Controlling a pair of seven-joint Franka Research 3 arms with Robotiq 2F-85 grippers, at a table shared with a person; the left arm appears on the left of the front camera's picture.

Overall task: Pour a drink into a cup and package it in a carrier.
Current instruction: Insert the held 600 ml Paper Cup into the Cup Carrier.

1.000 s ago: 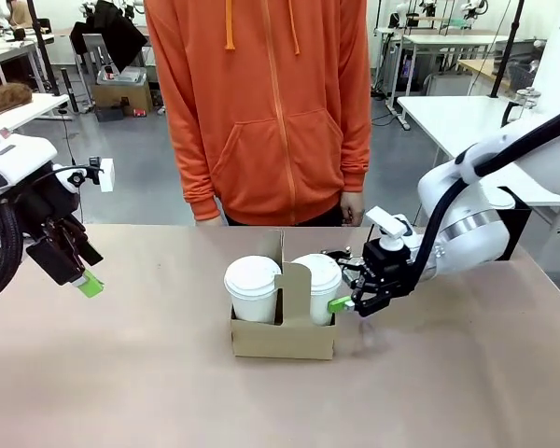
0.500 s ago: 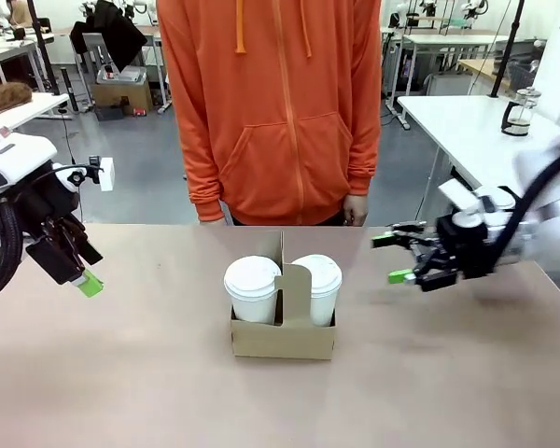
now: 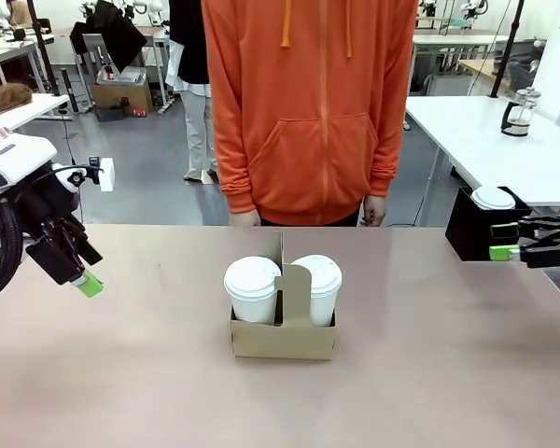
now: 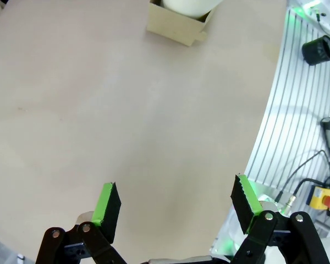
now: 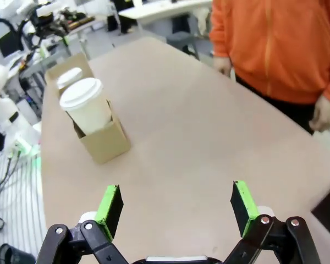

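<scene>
At the centre of the front frame the carrier (image 3: 282,334) sits on the table (image 3: 121,373) with two lidded cups, one (image 3: 252,289) left of its upright handle and the other (image 3: 318,287) right of it. The left gripper (image 3: 84,280) hangs at the left edge, jaws apart and empty. The right gripper (image 3: 506,241) is at the far right, jaws spread, holding nothing. A person in an orange hoodie (image 3: 313,103) stands behind the table.

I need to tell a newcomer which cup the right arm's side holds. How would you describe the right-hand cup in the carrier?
In the front view, near the middle of the tan table stands a brown cardboard carrier with an upright centre handle. The cup sits in the slot right of that handle, white, lidded, nearer the right gripper; its twin sits left.
</scene>
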